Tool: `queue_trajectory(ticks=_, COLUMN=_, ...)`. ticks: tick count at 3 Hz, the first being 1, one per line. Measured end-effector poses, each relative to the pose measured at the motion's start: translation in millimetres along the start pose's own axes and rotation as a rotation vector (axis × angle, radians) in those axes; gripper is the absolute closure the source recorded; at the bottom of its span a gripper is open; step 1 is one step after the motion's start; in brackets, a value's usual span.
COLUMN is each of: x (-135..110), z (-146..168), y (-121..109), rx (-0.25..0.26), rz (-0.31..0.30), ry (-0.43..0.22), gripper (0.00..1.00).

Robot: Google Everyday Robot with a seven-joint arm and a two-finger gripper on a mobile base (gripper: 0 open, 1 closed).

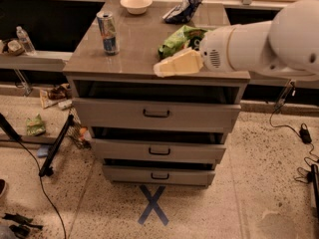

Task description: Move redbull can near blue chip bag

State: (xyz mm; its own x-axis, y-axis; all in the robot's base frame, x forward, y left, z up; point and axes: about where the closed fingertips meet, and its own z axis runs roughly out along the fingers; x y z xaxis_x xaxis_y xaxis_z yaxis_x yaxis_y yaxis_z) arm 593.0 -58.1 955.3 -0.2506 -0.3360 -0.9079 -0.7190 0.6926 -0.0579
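1. The redbull can is seen upright near the tabletop's left edge.
2. The blue chip bag is seen at the far edge.
3. The gripper is held over the front edge, right of centre; its opening cannot be told.

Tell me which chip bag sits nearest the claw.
The green chip bag, just behind the claw at the cabinet's front edge; the blue chip bag lies farther back.

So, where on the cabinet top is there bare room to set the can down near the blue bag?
Bare: the middle strip between the redbull can and the green chip bag, reaching back to the gap between the bowl and the blue chip bag. Crowded: the right front, where the pincer is at the edge, before the green chip bag.
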Motion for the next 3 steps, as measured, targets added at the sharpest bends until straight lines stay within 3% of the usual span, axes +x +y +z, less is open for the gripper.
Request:
queue_trajectory(ticks=2, x=-16, z=105, y=26, rx=0.014, rz=0.091, ry=-0.15, gripper=0.0)
queue_trajectory(ticks=3, x=-31, z=152, y=33, rx=0.051, rz=0.079, ry=-0.208, gripper=0.0)
